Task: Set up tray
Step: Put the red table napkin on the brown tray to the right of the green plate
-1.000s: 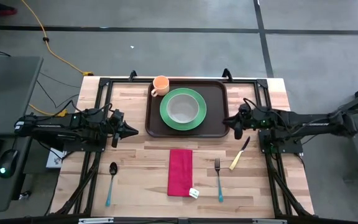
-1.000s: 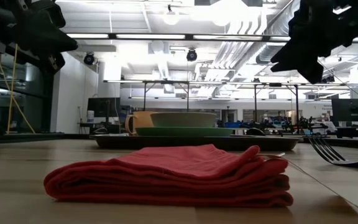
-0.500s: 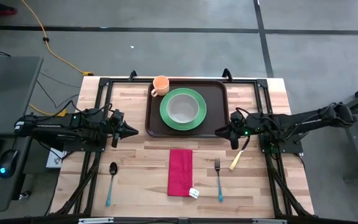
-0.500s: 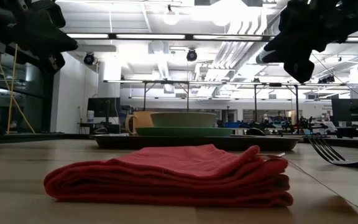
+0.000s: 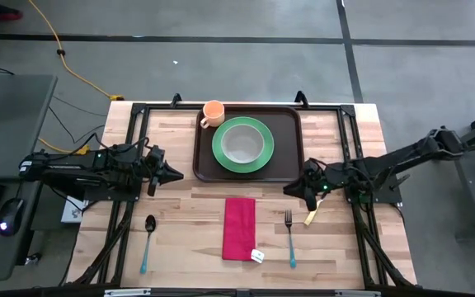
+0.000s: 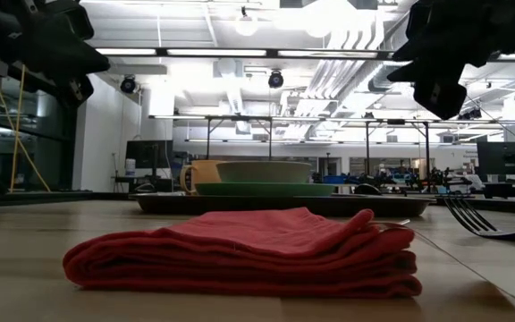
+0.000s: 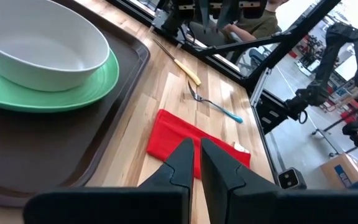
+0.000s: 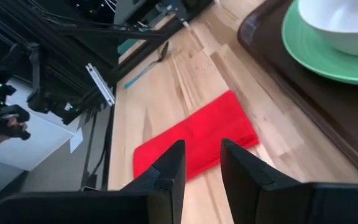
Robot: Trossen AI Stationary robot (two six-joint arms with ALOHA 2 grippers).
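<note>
The dark brown tray [image 5: 287, 124] lies at the table's far middle. It holds a green plate [image 5: 221, 148] with a white bowl [image 5: 242, 145] and an orange cup [image 5: 213, 112]. A folded red napkin [image 5: 239, 228] lies flat on the wood nearer the front; it also shows in the right wrist view [image 8: 194, 146]. A spoon [image 5: 147, 243], a fork [image 5: 290, 238] and a yellow-handled knife [image 5: 312, 216] lie on the table. My right gripper [image 5: 291, 190] hovers open between the tray's near right corner and the fork. My left gripper [image 5: 178, 173] is slightly open and empty, left of the tray.
Black frame rails run along the table's left, right and far edges. Bare wood lies between the tray and the napkin. The knife's blade end is under my right gripper in the high view.
My right gripper has gone from beside the tray's right rim toward the table's near edge and a little toward the left, ending over the wood near the knife and fork. No object has moved.
</note>
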